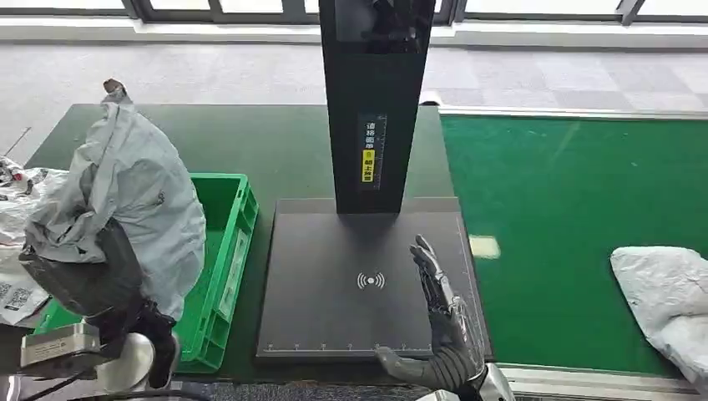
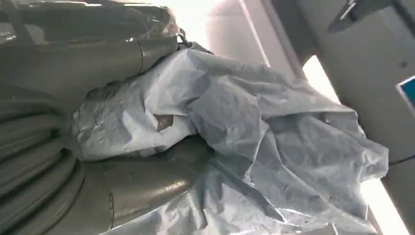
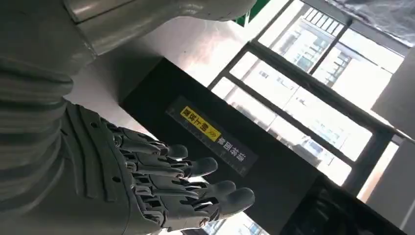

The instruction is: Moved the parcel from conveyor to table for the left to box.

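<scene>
The left hand (image 1: pixel 88 280) grips a crumpled grey parcel (image 1: pixel 125 192), fingers wrapped around it, above the green box (image 1: pixel 238 219). The black post (image 1: pixel 376 100) bears a yellow label (image 1: pixel 367 166), its writing unreadable. The right hand (image 1: pixel 442 326) hovers empty, fingers extended and slightly apart.

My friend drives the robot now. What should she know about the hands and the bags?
Left robot hand grips a grey parcel, raised above the green box. Right robot hand is open, holding nothing, over the black scanner plate.
Another parcel lies on the green conveyor.
Done: one parcel picked up by the left.
Left: put it in the box, then likely fetch the conveyor parcel.
</scene>
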Available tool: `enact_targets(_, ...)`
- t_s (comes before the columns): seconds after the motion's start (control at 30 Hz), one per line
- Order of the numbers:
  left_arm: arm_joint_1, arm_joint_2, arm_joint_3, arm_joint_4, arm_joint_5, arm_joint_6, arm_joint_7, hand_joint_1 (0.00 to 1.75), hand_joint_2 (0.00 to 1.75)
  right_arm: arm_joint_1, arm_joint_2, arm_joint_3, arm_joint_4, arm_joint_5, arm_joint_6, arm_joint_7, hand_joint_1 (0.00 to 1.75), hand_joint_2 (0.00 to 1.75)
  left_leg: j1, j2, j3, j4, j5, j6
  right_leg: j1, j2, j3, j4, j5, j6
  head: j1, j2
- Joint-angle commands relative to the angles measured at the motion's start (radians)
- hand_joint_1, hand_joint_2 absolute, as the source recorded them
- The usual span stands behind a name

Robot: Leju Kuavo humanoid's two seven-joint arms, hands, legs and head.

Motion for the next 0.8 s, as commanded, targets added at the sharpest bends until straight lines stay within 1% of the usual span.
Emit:
enact_targets(0.03, -0.249, 0.058, 0.196, 0.165, -0.089, -0.054, 0.102, 1.75, 1.75, -0.002, 0.017, -0.027, 0.019, -0.002, 0.015, -0.001, 0.0, 1.75, 0.001, -0.002, -0.001, 0.0, 0.002, -0.001, 0.001, -0.003, 0.0, 0.0, 0.001, -0.001, 0.0, 0.0)
enact_targets(0.07, -0.312, 0.094, 0.198, 0.43, -0.416, -0.174, 0.439, 1.75, 1.75, 0.005, 0.016, -0.031, 0.013, 0.005, 0.017, 0.002, 0.0, 1.75, 0.001, -0.002, 0.0, -0.001, 0.002, -0.001, 0.001, -0.003, 0.0, 0.0, 0.001, -0.001, 0.0, 0.0)
enact_targets(0.1, -0.375, 0.089, 0.227, 0.622, -0.396, -0.113, 0.339, 1.75, 1.75, 0.01, 0.015, -0.033, 0.007, 0.008, 0.021, 0.002, 0.0, 1.75, 0.001, -0.001, -0.001, -0.001, 0.003, -0.001, 0.001, -0.004, 0.0, -0.001, 0.002, -0.002, 0.0, 0.0)
enact_targets(0.13, -0.429, 0.092, 0.248, 0.777, -0.365, -0.084, 0.266, 1.75, 1.75, 0.012, 0.017, -0.036, 0.003, 0.01, 0.025, 0.002, 0.0, 1.75, -0.001, -0.005, 0.003, -0.004, 0.004, -0.001, -0.001, -0.007, 0.004, -0.002, 0.001, -0.002, 0.0, 0.0)
enact_targets(0.17, -0.464, 0.1, 0.256, 0.887, -0.349, -0.053, 0.227, 1.75, 1.75, 0.016, 0.02, -0.041, -0.005, 0.013, 0.034, -0.001, 0.0, 1.75, -0.001, -0.009, 0.004, -0.007, 0.008, -0.002, 0.0, -0.011, 0.005, -0.005, 0.003, -0.002, 0.0, 0.0)
enact_targets(0.27, -0.461, 0.109, 0.279, 0.916, -0.359, -0.037, 0.24, 1.75, 1.75, 0.019, 0.018, -0.039, -0.012, 0.012, 0.04, 0.001, 0.0, 1.75, -0.001, -0.008, 0.004, -0.005, 0.007, 0.0, -0.001, -0.012, 0.005, -0.003, 0.003, -0.002, 0.001, 0.0)
enact_targets(0.3, -0.452, 0.111, 0.288, 0.904, -0.359, -0.038, 0.241, 1.75, 1.75, 0.022, 0.017, -0.04, -0.014, 0.011, 0.04, 0.001, 0.0, 1.75, 0.0, -0.002, 0.002, -0.001, 0.005, -0.002, 0.0, -0.004, 0.002, 0.0, 0.003, -0.002, -0.001, 0.0)
enact_targets(0.33, -0.445, 0.112, 0.293, 0.897, -0.358, -0.039, 0.241, 1.75, 1.75, 0.028, 0.017, -0.04, -0.014, 0.011, 0.039, 0.001, 0.0, 1.75, 0.001, 0.003, 0.001, -0.001, 0.005, -0.002, 0.001, 0.0, -0.001, 0.0, 0.005, -0.005, 0.0, 0.0)
enact_targets(0.37, -0.435, 0.109, 0.297, 0.875, -0.364, -0.04, 0.242, 1.75, 1.75, 0.036, 0.015, -0.04, -0.02, 0.011, 0.037, 0.0, 0.0, 1.75, 0.0, 0.005, 0.0, -0.002, 0.005, -0.003, 0.001, 0.003, -0.003, 0.0, 0.007, -0.004, 0.0, 0.0)
enact_targets(0.67, -0.424, 0.092, 0.286, 0.844, -0.408, -0.033, 0.269, 1.75, 1.75, 0.046, 0.014, -0.042, -0.027, 0.01, 0.032, -0.004, 0.0, 1.75, 0.001, 0.003, -0.002, -0.002, 0.006, -0.003, 0.002, 0.001, -0.004, -0.001, 0.007, -0.005, 0.0, 0.0)
enact_targets(0.7, -0.422, 0.09, 0.287, 0.84, -0.411, -0.036, 0.274, 1.75, 1.75, 0.048, 0.013, -0.042, -0.03, 0.01, 0.032, -0.004, 0.0, 1.75, 0.001, 0.004, -0.003, 0.0, 0.005, -0.003, 0.001, 0.003, -0.005, 0.001, 0.006, -0.004, 0.0, 0.0)
enact_targets(0.8, -0.415, 0.087, 0.287, 0.84, -0.421, -0.055, 0.29, 1.75, 1.75, 0.048, 0.012, -0.044, -0.031, 0.01, 0.031, -0.007, 0.0, 1.75, 0.001, 0.003, -0.004, 0.0, 0.006, -0.003, 0.001, 0.001, -0.006, 0.0, 0.007, -0.004, 0.0, 0.0)
